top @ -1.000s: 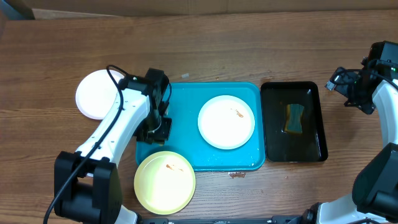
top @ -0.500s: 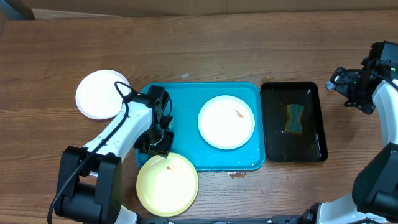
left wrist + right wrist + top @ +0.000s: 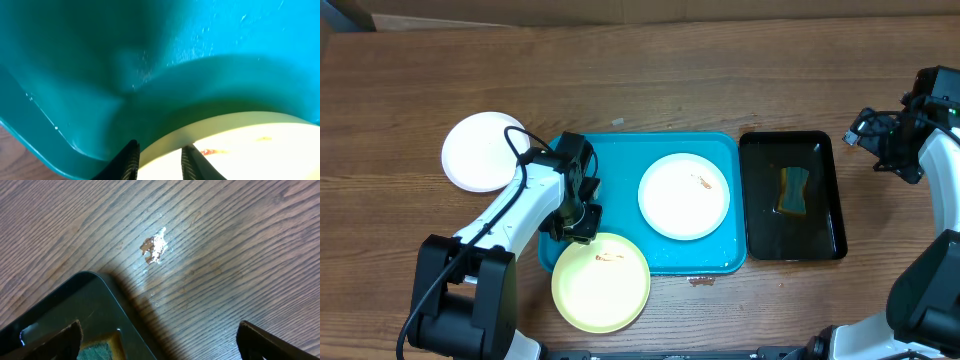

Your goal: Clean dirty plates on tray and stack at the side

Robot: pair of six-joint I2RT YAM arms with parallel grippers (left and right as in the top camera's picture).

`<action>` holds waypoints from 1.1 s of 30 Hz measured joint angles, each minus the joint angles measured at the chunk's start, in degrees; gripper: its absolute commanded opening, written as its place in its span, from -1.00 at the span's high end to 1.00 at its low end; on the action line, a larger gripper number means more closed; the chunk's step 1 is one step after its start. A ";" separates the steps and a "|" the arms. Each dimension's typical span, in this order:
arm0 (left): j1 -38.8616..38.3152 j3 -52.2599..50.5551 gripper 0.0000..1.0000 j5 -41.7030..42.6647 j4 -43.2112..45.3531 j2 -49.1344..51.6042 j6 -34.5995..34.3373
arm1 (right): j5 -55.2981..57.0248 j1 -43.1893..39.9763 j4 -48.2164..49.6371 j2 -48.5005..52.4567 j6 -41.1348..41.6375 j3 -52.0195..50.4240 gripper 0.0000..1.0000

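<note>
Left fingers (image 3: 131, 159) pinch the far rim of the yellow-green plate (image 3: 605, 295) at the turquoise tray (image 3: 620, 170)'s near-left corner; right fingers (image 3: 280, 340), spread wide, hang well away.

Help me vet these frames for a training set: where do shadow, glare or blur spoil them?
Overhead: sharp and evenly lit across the blue tray. Left wrist: very close, shadow darkens much of the tray, the yellow plate is nearly washed out, the fingers are fairly sharp. Right wrist: sharp, with a glare patch on the table.
</note>
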 measured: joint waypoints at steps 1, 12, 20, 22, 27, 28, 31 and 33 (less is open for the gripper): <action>0.00 0.00 0.39 0.00 0.52 0.00 -0.02 | 0.00 0.00 0.00 0.00 -0.02 0.00 -1.00; 0.00 0.00 0.30 -5.31 7.65 0.00 -2.08 | 0.00 0.00 0.00 0.00 -0.02 0.00 -1.00; 0.00 0.17 0.38 -9.99 13.53 0.00 -2.27 | 0.00 0.00 0.00 0.00 -0.02 0.00 -1.00; 0.02 1.42 0.35 -10.40 11.37 0.02 -2.47 | 0.00 0.00 -0.02 0.00 -0.04 0.00 -1.00; 0.66 13.29 -0.52 -10.10 -1.27 0.02 -5.42 | 0.02 0.00 0.02 0.00 -0.02 0.00 -1.00; 0.79 16.63 -0.79 -9.16 -4.07 0.00 -6.58 | 0.00 0.00 -0.07 0.00 -0.02 0.00 -1.00; 1.14 24.17 0.02 -3.15 -9.81 -0.04 -8.28 | -0.02 0.00 0.02 0.00 0.00 -0.02 -1.00; 1.09 26.60 0.89 2.32 -12.31 -0.11 -8.55 | 0.00 0.00 -0.02 0.00 0.02 -0.02 -1.00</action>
